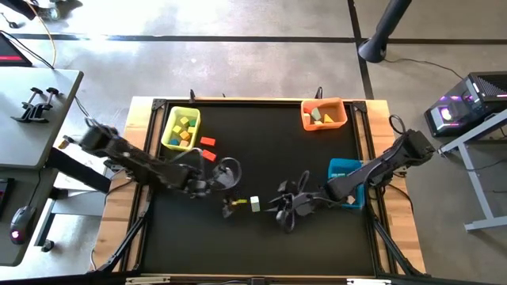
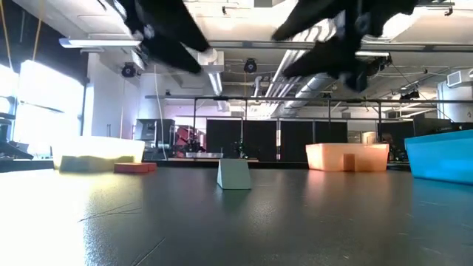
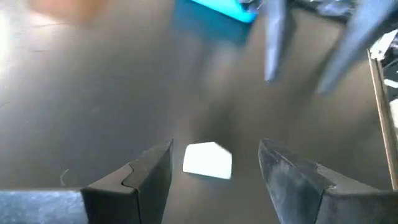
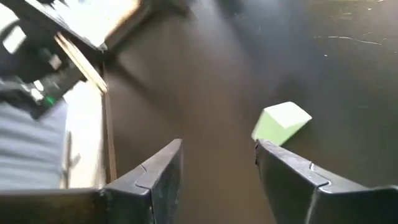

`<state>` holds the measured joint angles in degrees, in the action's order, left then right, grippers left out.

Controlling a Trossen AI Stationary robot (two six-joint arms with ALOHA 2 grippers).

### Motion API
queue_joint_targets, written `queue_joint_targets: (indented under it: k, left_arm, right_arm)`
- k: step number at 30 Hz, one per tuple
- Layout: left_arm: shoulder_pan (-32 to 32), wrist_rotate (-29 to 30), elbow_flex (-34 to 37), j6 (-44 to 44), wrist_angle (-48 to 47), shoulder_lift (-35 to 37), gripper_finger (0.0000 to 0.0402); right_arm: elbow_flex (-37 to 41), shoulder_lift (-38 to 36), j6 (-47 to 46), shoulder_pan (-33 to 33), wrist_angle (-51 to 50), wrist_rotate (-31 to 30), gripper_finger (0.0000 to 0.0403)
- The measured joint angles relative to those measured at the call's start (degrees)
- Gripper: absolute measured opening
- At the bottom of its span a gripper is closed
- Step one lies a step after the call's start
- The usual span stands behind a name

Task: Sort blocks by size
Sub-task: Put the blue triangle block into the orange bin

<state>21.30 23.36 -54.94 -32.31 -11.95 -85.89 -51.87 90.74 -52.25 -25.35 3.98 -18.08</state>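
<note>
A mint block rests flat on the black table, mid-table; it also shows in the low view. My left gripper is open just to its left, and in the left wrist view the block lies ahead between the fingers, untouched. My right gripper is open just to the block's right; in the right wrist view the block lies ahead of one fingertip. Two red blocks lie by the yellow bin.
A yellow bin with several blocks stands at the far left, an orange bin with blocks at the far right, and a blue bin at the right under my right arm. The table's near half is bare mat.
</note>
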Motion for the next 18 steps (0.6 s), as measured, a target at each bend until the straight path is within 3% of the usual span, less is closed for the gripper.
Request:
queue_joint_targets:
  k: [5,9,18]
  left_arm:
    - [5.4,10.0,0.0,-5.1,-9.7,6.1,0.022]
    - [8.9,13.4,0.1,-10.4,-16.0,6.6,0.022]
    - [15.3,14.0,0.1,-27.1,-25.5,5.6,0.022]
  right_arm:
    - [-6.1,6.0,7.4,4.0,-3.0,8.8,0.0217]
    - [-18.4,14.2,10.9,6.0,-17.9,9.2,0.0239]
    - [-45.5,32.0,-7.6,9.7,-50.6,7.5,0.0242]
